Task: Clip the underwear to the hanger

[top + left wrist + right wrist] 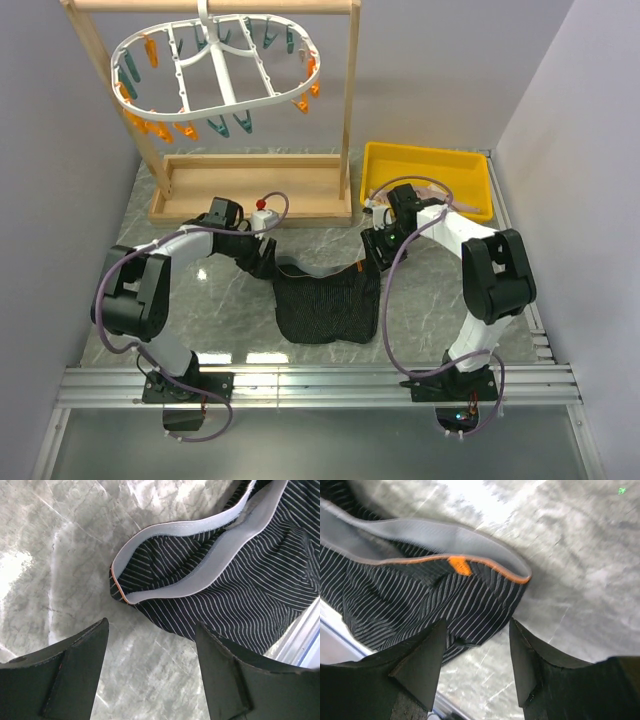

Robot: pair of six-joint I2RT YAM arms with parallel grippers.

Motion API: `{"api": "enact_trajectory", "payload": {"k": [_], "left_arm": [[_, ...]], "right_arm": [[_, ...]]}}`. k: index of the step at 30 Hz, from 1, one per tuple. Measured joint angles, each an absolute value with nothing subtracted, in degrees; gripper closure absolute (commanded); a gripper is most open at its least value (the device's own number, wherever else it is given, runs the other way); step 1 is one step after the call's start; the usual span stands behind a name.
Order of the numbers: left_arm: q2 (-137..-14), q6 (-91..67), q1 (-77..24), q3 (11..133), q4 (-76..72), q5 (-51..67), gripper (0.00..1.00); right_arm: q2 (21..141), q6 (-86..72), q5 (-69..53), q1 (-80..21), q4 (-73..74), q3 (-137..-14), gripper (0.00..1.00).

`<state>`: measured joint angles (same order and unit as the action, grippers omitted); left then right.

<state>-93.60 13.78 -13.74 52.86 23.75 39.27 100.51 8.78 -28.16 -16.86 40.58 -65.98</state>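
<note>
- The left arm's elbow juts toward the worktop's (440, 300) left edge. Its forearm runs in toward the middle, with the wrist tipped down.
- The left gripper (152, 630) is down at the left end of the waistband (200, 580). Its fingers (80, 660) stand well apart with only bare marble between them, and they grip nothing.
- The right arm mirrors this, with its elbow out by the right edge and its forearm angled in and down.
- The right gripper (477, 625) is low at the right end of the waistband, close to the orange tag (460, 565). Its fingers (422, 662) are spread. Cloth shows in the gap beyond the tips, but nothing is pinched.
- The underwear (325, 305) lies flat in the middle of the worktop between the two grippers. The waistband faces the far side and the legs point toward the near edge.
- The hanger (215, 70) hangs from the top bar of the wooden frame (255, 200), above the far-left part of the worktop. It is tilted, with pegs around its rim.
- The frame's base sits along the far edge just beyond the left gripper.
- A yellow tray (385, 165) fills the far-right corner, just behind the right wrist.
- Walls close both sides, and a metal rail (320, 385) runs along the near edge.
- Bare marble lies right of the underwear and in the near-left corner.
</note>
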Motion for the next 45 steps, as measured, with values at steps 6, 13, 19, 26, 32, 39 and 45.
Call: {"api": "enact_trajectory", "payload": {"k": [6, 13, 19, 26, 32, 39, 45], "left_arm": [[-94.3, 13.9, -14.2, 52.3, 21.3, 39.2, 0.25], [-96.8, 14.2, -15.2, 52.8, 17.2, 39.4, 0.36], [-101.4, 14.7, -15.3, 56.2, 17.0, 39.4, 0.84], [-99.3, 14.9, -15.4, 57.5, 19.0, 39.7, 0.99], [-89.3, 16.4, -14.7, 64.0, 26.4, 39.9, 1.00], [-75.2, 17.3, -13.0, 71.4, 31.4, 41.2, 1.00], [-66.8, 18.3, -13.2, 71.5, 37.3, 43.2, 1.00]], "right_arm": [[103.7, 7.3, -28.2, -16.1, 37.7, -66.0, 0.42], [105.3, 6.7, -29.5, -15.7, 35.1, -66.0, 0.51], [106.2, 5.8, -32.3, -15.0, 33.4, -66.0, 0.95], [102.9, 6.0, -34.5, -14.2, 34.4, -65.9, 1.00], [87.0, 8.6, -33.1, -12.0, 38.2, -68.9, 1.00], [68.6, 13.5, -29.8, -11.5, 39.2, -71.7, 1.00], [59.2, 16.2, -29.1, -11.6, 42.4, -71.7, 1.00]]}}
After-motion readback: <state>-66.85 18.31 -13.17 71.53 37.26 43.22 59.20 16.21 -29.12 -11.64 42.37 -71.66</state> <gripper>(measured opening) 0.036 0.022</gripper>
